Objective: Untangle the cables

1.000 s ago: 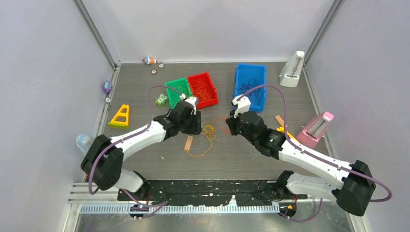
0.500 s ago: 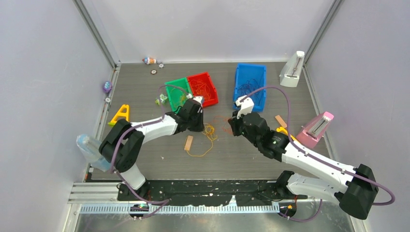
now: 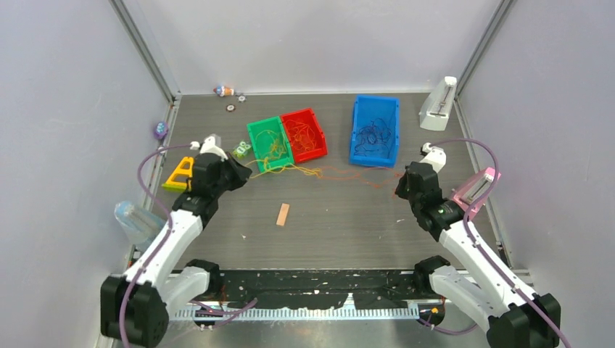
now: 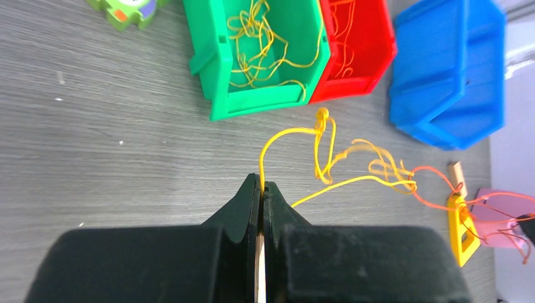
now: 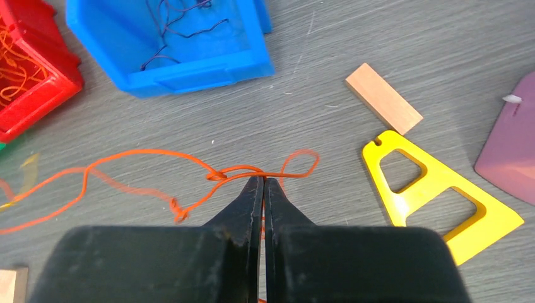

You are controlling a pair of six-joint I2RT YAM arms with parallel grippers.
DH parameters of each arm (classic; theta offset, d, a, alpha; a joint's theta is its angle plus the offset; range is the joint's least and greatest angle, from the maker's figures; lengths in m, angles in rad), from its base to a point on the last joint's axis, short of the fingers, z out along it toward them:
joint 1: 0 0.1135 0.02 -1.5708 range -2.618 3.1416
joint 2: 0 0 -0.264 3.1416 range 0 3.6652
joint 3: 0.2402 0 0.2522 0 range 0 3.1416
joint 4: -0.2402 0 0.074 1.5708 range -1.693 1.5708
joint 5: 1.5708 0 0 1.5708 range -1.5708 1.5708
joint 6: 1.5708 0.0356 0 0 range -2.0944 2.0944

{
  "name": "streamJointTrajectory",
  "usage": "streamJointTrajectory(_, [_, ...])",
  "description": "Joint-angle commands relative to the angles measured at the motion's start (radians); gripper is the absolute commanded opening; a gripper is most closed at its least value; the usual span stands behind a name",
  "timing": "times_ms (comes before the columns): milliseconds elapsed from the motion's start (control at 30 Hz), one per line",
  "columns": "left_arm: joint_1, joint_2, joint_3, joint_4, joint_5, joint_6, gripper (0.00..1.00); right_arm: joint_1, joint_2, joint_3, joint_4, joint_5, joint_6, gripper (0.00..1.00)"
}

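Left wrist view: the left claw point(image 4: 260, 186) is pressed fully closed, its two fingers meeting with no gap, and a yellow cable point(image 4: 322, 120) is pinched at their tips. From the tips the yellow cable rises ahead, loops through a small knot, and trails off to the claw's right. There it meets an orange cable point(image 4: 435, 173) in a small tangle. Straight ahead of the claw sits a green bin point(image 4: 252, 107) with loose yellow strands point(image 4: 265, 47) in it. A red bin point(image 4: 353, 85) touches the green bin's right side. A blue bin point(image 4: 441, 95) lies further right.

The right claw point(image 5: 264, 182) is also closed tight, gripping the orange cable point(image 5: 145, 153) at a knotted loop right at its fingertips. The rest of this cable snakes away to the claw's left over the table point(image 5: 328, 38). Ahead and left of the claw is the blue bin point(image 5: 202, 72), holding dark cables point(image 5: 183, 28). A tan block point(image 5: 383, 99) lies ahead to its right, and a yellow triangle point(image 5: 441, 208) lies close on the right.

From above, the left claw point(image 3: 236, 172) and right claw point(image 3: 402, 187) are well apart. The yellow cable point(image 3: 290, 169) and orange cable point(image 3: 362, 176) form one line between them, passing in front of the three bins.
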State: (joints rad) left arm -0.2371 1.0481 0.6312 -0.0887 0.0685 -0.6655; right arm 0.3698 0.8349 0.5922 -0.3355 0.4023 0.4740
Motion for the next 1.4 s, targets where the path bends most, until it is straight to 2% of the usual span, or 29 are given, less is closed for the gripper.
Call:
streamJointTrajectory(0, [0.073,-0.187,-0.029,-0.109,-0.058,-0.013,0.00,-0.038,-0.021,-0.004,-0.014,0.003,0.064,0.05])
streamJointTrajectory(200, [0.150,-0.333,0.027,-0.296,-0.286,-0.036,0.00,-0.052,-0.022,-0.004,-0.045,0.053,0.092,0.05])
streamJointTrajectory(367, [0.247,-0.432,0.054,-0.379,-0.400,-0.086,0.00,-0.078,-0.062,0.001,-0.089,0.130,0.119,0.05])
streamJointTrajectory(467, [0.301,-0.446,0.063,-0.413,-0.436,-0.145,0.00,-0.091,-0.084,0.000,-0.150,0.243,0.179,0.05])
streamJointTrajectory(700, [0.309,-0.415,0.050,-0.327,-0.337,-0.170,0.00,-0.099,-0.126,-0.013,-0.134,0.226,0.144,0.05])
streamJointTrajectory(867, [0.308,-0.390,0.088,-0.259,-0.180,-0.043,0.00,-0.100,-0.125,-0.028,-0.117,0.196,0.115,0.05])
streamJointTrajectory(1033, [0.307,-0.418,0.131,-0.306,-0.286,-0.014,0.00,-0.100,-0.100,-0.040,-0.094,0.168,0.115,0.05])
streamJointTrajectory(1100, [0.308,-0.417,0.148,-0.286,-0.205,0.012,0.00,-0.100,-0.075,-0.046,-0.063,0.097,0.082,0.05])
streamJointTrajectory(1233, [0.305,-0.358,0.174,-0.194,0.114,0.018,0.00,-0.100,-0.016,-0.077,0.026,-0.141,-0.006,0.06])
streamJointTrajectory(1300, [0.298,-0.324,0.198,-0.182,0.204,0.017,0.00,-0.101,0.000,-0.096,0.061,-0.221,-0.027,0.12])
streamJointTrajectory(1333, [0.292,-0.315,0.207,-0.181,0.224,0.020,0.00,-0.100,0.003,-0.100,0.076,-0.251,-0.032,0.35])
streamJointTrajectory(1367, [0.289,-0.309,0.214,-0.181,0.231,0.023,0.00,-0.100,0.000,-0.106,0.080,-0.261,-0.042,0.52])
